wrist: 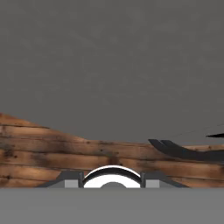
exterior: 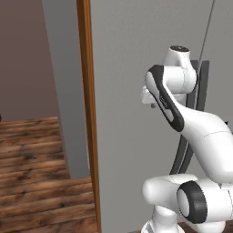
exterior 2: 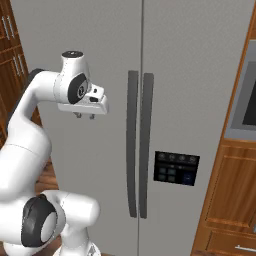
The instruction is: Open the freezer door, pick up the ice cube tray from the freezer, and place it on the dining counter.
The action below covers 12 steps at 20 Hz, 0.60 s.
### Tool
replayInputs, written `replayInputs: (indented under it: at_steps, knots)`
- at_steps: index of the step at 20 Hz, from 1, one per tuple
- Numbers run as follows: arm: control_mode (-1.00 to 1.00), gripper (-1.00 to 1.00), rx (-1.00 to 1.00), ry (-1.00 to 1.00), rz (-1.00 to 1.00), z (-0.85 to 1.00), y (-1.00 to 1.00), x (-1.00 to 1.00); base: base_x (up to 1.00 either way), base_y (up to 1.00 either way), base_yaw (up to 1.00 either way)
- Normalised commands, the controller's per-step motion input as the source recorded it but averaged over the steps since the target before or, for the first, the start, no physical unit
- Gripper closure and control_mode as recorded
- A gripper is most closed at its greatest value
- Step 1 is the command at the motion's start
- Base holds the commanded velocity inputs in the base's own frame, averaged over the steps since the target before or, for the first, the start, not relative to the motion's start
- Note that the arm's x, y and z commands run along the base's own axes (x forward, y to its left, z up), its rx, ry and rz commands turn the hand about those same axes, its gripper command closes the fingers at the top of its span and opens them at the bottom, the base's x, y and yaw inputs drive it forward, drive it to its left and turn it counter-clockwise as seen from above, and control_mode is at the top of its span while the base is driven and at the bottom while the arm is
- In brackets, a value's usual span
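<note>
My gripper (exterior 2: 85, 116) points down beside the closed tall matte-grey freezer door (exterior 2: 80, 50), left of its long dark vertical bar handle (exterior 2: 131, 145); its spread I cannot tell.

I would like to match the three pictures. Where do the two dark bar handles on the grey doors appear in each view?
Left base view: the bar handles stand at the right edge, partly hidden behind the white arm.
Right base view: near the middle, upright, side by side.
Hand view: lower right, lying almost sideways, above the wooden floor.
Shared landmark: the flat grey freezer door, which forms the background in all three.
</note>
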Motion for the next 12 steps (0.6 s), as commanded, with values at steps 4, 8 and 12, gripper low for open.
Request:
replayInputs:
  at_steps: [4,8,12]
  knots:
    - [-1.0,-1.0,0.0,0.0,0.0,0.0,0.0,-0.47,0.0,0.0,0.0]
    - [-1.0,-1.0,0.0,-0.07,0.0,0.0,-0.2,-1.0,0.0,0.0,0.0]
    - [-1.0,-1.0,0.0,-0.08,0.0,0.0,-0.29,-1.0,0.0,0.0,0.0]
